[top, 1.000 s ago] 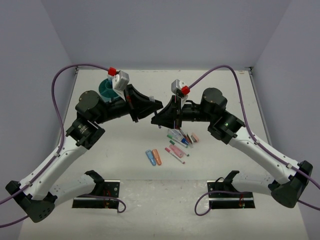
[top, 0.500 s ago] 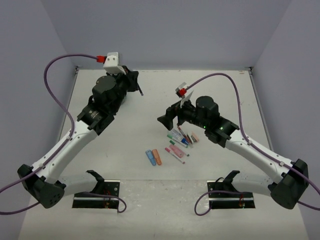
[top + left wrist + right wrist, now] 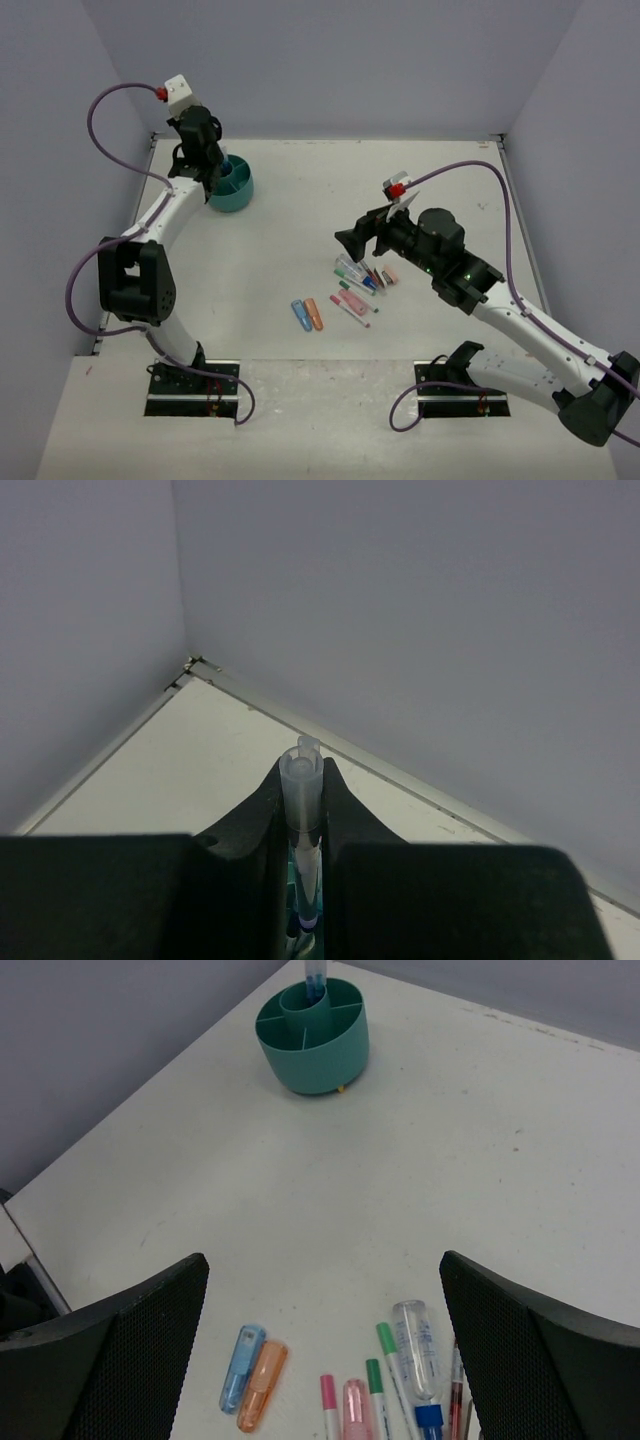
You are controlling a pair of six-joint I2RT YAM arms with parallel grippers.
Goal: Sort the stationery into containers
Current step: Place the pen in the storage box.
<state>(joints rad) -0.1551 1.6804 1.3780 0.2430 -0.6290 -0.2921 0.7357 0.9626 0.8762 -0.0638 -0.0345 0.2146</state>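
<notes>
The teal tub [image 3: 233,187] stands at the back left, split into compartments around a centre cup [image 3: 308,998]. My left gripper [image 3: 207,170] hangs right over it, shut on a clear-capped pen [image 3: 302,780] that points down into the tub; in the right wrist view that pen [image 3: 315,978] stands in the centre cup. My right gripper [image 3: 351,240] is open and holds nothing, above the loose stationery [image 3: 362,283]: green markers [image 3: 388,1348], a pink marker [image 3: 327,1397], a clear tube with a blue cap [image 3: 419,1350], and a blue piece [image 3: 240,1367] beside an orange piece [image 3: 262,1384].
Grey walls close in the table at the back and both sides, and the tub sits near the back-left corner [image 3: 190,663]. Both arm bases [image 3: 195,385] are bolted at the near edge. A purple cable [image 3: 470,170] arcs over the right arm.
The left arm has swung from the table's middle to the back left, carrying the pen over the tub. The right gripper has opened and drawn back to the right.
</notes>
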